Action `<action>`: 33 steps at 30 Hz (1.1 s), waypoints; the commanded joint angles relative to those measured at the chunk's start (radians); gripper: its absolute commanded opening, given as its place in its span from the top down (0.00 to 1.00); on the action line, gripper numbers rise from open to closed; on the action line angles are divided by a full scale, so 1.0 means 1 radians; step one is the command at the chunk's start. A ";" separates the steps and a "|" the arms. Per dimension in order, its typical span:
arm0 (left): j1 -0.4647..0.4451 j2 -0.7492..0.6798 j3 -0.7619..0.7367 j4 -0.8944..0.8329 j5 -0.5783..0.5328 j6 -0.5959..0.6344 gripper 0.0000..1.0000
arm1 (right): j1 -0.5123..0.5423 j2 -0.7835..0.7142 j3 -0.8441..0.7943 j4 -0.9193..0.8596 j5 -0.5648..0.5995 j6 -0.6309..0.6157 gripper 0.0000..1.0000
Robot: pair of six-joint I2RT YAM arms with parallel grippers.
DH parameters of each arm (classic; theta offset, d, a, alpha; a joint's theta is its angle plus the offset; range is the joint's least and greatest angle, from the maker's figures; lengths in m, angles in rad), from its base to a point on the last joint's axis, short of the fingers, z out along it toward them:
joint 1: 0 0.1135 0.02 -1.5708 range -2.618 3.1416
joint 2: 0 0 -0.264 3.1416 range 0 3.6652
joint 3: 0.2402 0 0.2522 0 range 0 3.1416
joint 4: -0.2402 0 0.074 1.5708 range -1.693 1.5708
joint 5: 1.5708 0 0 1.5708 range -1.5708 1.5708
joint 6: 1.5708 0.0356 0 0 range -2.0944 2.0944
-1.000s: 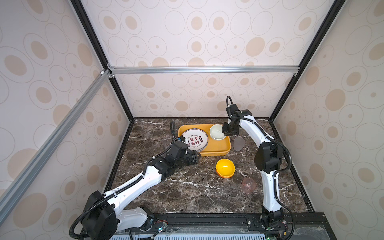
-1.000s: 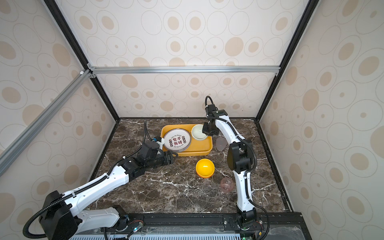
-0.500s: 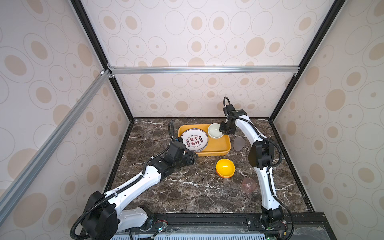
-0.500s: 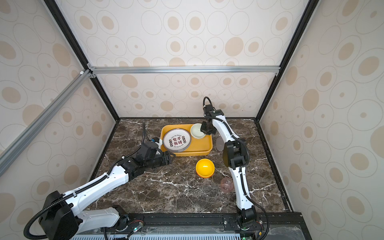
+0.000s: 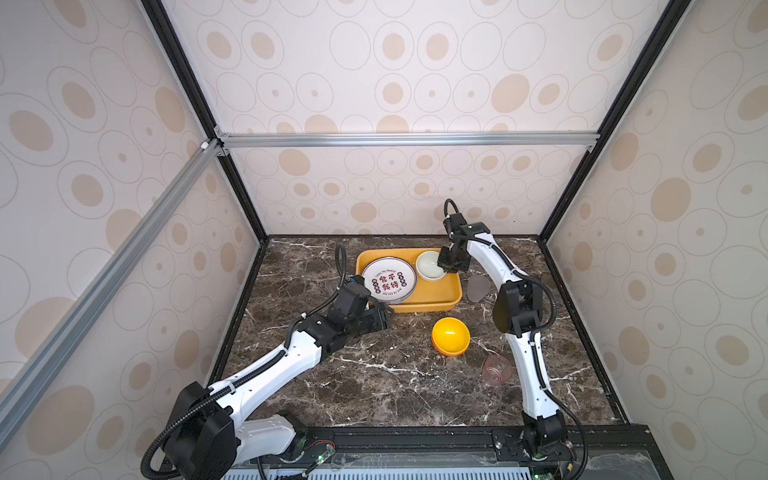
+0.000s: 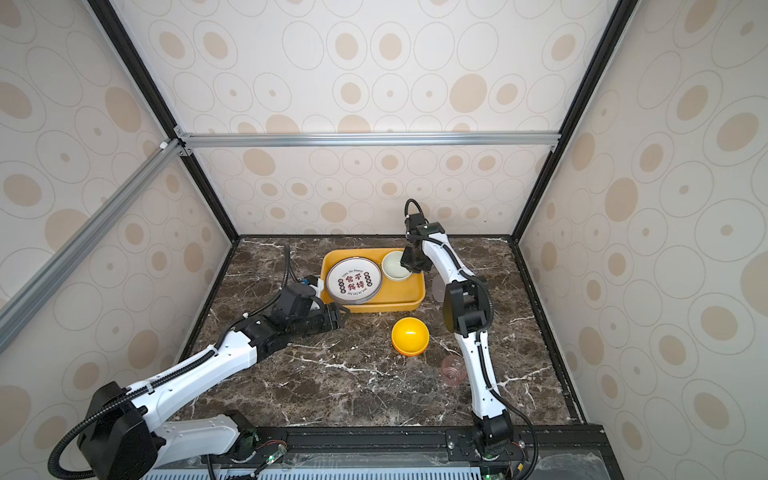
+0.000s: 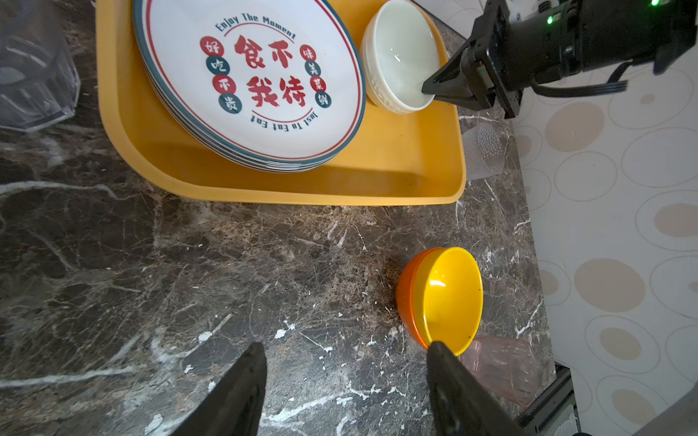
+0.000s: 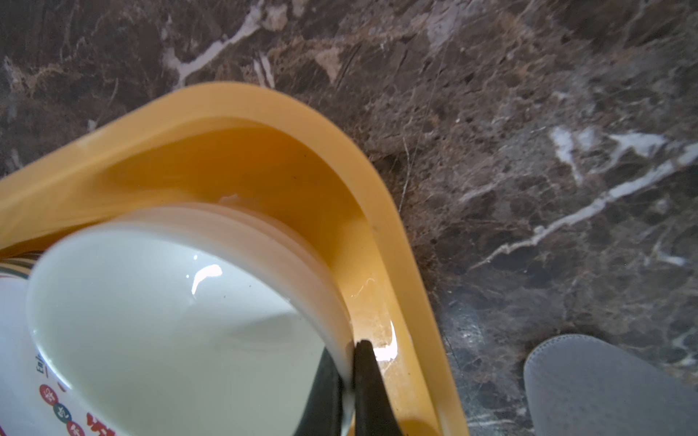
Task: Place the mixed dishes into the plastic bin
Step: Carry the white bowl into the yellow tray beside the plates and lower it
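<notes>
Dishes are split between the marble tabletop (image 5: pixel 374 386) and the plastic bin (image 5: pixel 424 306), a shallow yellow-orange tray standing toward the back of the table. Inside it, a stack of plates (image 5: pixel 389 277) printed with red Chinese characters fills the left part. A nested pair of orange bowls (image 5: pixel 451 336) with yellow insides sits on the marble in front of the bin, well apart from it. A cream bowl (image 5: pixel 430 266) is in the bin's far right corner, just beside the plates. Three cups are outside the bin: a grey cup (image 5: pixel 478 288) lying just beside its right wall, a pink cup (image 5: pixel 496 370) standing near the right arm's base link, and a clear cup (image 7: pixel 34 75) by the left wall, seen only from the left wrist. The right gripper (image 8: pixel 349 347) pinches the cream bowl's rim, one finger inside and one outside, so the step in hand looks like setting this bowl down. Whether its foot rests fully on the bin floor I cannot tell. The next move calls for spreading those jaws and lifting clear without dragging the bowl. The left gripper (image 7: pixel 345 347) hovers spread and empty above the marble, pointing toward the orange bowls, a likely next pick.
</notes>
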 commanded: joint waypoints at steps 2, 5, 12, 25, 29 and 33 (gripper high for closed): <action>0.009 -0.018 -0.005 -0.014 -0.006 -0.011 0.33 | -0.004 0.010 0.055 0.009 0.008 0.020 1.00; 0.008 -0.019 -0.008 -0.018 -0.005 -0.012 0.33 | -0.004 0.021 0.062 0.008 0.016 0.024 1.00; 0.010 -0.021 -0.009 -0.016 -0.005 -0.015 0.33 | -0.004 0.045 0.084 0.004 0.016 0.029 0.99; 0.013 -0.017 -0.007 -0.017 -0.002 -0.014 0.33 | -0.004 0.055 0.080 0.001 0.011 0.039 0.96; 0.014 -0.018 -0.009 -0.017 -0.002 -0.012 0.33 | -0.003 0.044 0.068 -0.004 0.011 0.039 0.94; 0.013 -0.018 -0.010 -0.016 0.000 -0.014 0.33 | -0.004 0.019 0.034 0.005 0.014 0.041 0.92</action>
